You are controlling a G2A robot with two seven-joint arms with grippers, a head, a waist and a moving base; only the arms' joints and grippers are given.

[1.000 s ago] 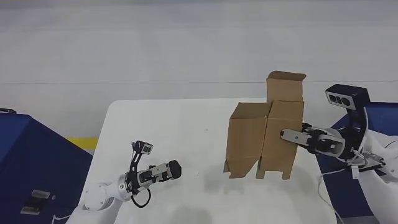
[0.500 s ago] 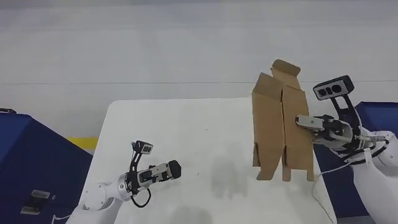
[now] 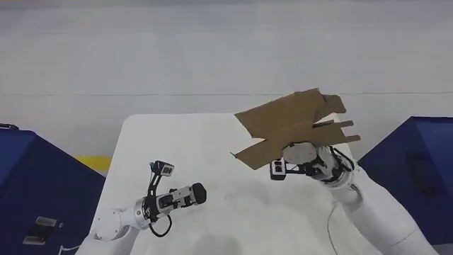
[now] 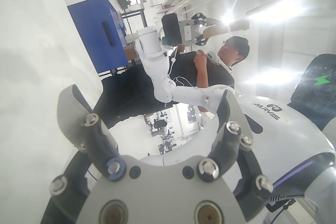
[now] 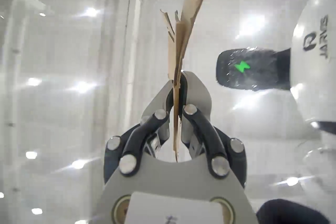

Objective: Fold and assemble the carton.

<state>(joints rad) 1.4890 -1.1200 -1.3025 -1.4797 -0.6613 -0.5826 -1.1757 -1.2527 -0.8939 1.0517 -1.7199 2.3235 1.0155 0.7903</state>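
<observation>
Above the white tabletop (image 3: 177, 142) the right jaws pinch the flat carton (image 3: 290, 124) by one edge; it may slip or bend. The left jaws stand wide and empty.

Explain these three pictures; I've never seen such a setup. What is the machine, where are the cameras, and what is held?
It is a two-armed robot at a white table. The top picture looks down from a camera above its arms; the other two come from a camera on each wrist. The right end effector is shut on a flattened brown carton, held tilted above the table. The left end effector is open and empty, low at the table's near side.
</observation>
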